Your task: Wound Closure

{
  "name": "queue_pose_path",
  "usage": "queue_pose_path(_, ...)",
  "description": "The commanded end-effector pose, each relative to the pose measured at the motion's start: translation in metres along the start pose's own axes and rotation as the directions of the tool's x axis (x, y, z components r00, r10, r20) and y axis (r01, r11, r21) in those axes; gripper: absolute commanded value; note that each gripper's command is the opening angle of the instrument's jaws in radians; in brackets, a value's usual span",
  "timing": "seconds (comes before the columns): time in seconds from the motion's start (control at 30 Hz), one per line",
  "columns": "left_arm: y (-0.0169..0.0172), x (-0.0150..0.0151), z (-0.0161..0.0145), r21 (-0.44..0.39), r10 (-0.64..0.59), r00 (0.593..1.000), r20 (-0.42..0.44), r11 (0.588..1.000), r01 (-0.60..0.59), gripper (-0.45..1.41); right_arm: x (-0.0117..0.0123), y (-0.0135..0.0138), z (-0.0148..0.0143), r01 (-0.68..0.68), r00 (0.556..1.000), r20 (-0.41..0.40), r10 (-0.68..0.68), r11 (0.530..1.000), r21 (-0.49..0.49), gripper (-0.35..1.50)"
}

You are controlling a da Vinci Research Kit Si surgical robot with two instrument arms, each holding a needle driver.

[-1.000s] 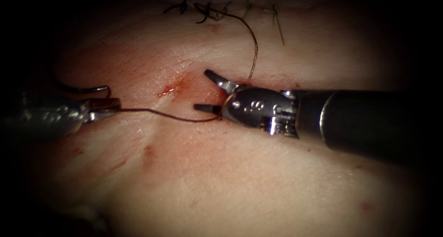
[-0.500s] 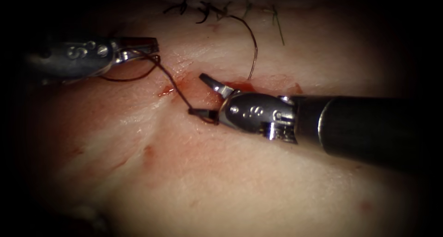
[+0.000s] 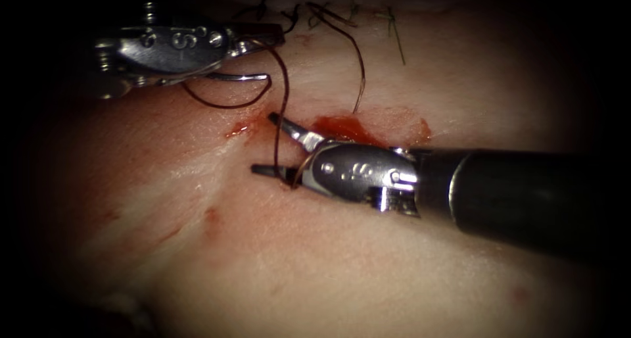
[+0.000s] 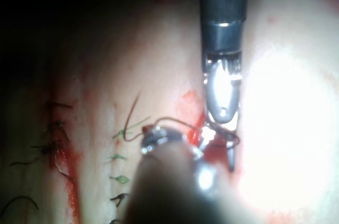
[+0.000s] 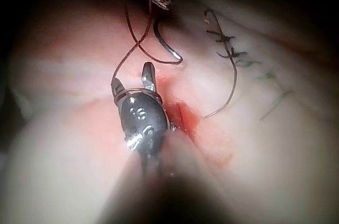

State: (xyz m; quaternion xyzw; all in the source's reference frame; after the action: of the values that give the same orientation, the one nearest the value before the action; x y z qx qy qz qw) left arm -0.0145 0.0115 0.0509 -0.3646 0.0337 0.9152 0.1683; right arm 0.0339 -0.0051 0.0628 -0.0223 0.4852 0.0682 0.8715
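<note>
While the pale, glistening pork tissue point(image 3: 342, 265) is lying wide and bare along the near side, the action is crowding toward the far edge. The left arm's silver needle driver point(image 3: 263, 34) is hovering up at the far left, jaws closed on the dark maroon thread point(image 3: 284, 108), with the thin curved steel needle point(image 3: 236, 77) hanging free just under it, clear of the tissue and not in any jaws as far as I can make out. The needle's thread end is pointing toward the right, above the small red-stained cut point(image 3: 242, 127).

The right arm's silver needle driver point(image 3: 271, 144) is coming in from the right on its black shaft, jaws spread wide and gripping nothing; the thread is dropping straight down between them and looping round the lower jaw. A patch of red fluid point(image 3: 345, 127) is pooling just behind the upper jaw. In the right wrist view the thread point(image 5: 130, 49) is crossing itself between the two tools. Dark knotted stitches point(image 3: 296, 12) are lining the far rim, and a second thread strand is curving down from them to the fluid.
</note>
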Motion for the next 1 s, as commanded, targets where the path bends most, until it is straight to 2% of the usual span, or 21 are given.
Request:
queue_pose_path(0.03, 0.0002, -0.0003, 0.0019, -0.009, 0.005, 1.000, 0.007, 1.000, -0.005, -0.45, -0.0002, -0.0005, 0.0008, 0.005, 1.000, -0.006, -0.005, 1.000, 0.008, 1.38)
queue_pose_path(0.17, 0.0000, -0.0017, 0.0041, -0.014, 0.025, 0.999, 0.027, 1.000, -0.025, -0.45, -0.0001, -0.0005, 0.0006, 0.006, 1.000, -0.008, -0.006, 1.000, 0.016, 1.36)
queue_pose_path(0.4, 0.0018, -0.0063, 0.0085, -0.011, 0.067, 0.996, 0.064, 0.998, -0.067, -0.45, 0.0009, 0.0002, 0.0001, 0.019, 0.998, -0.059, -0.020, 1.000, -0.016, 1.33)
queue_pose_path(0.67, 0.0043, -0.0091, 0.0127, -0.016, 0.075, 0.997, 0.028, 0.997, -0.075, -0.45, 0.0025, 0.0008, -0.0005, 0.029, 0.992, -0.118, -0.037, 0.997, -0.070, 1.33)
queue_pose_path(0.8, 0.0053, -0.0091, 0.0134, -0.023, 0.076, 0.997, 0.016, 0.997, -0.076, -0.45, 0.0028, 0.0012, -0.0008, 0.029, 0.992, -0.124, -0.040, 0.996, -0.090, 1.31)
queue_pose_path(1.0, 0.0057, -0.0097, 0.0126, -0.037, 0.090, 0.996, 0.003, 0.995, -0.089, -0.45, 0.0028, 0.0020, -0.0019, 0.015, 0.988, -0.150, -0.037, 0.989, -0.146, 1.31)
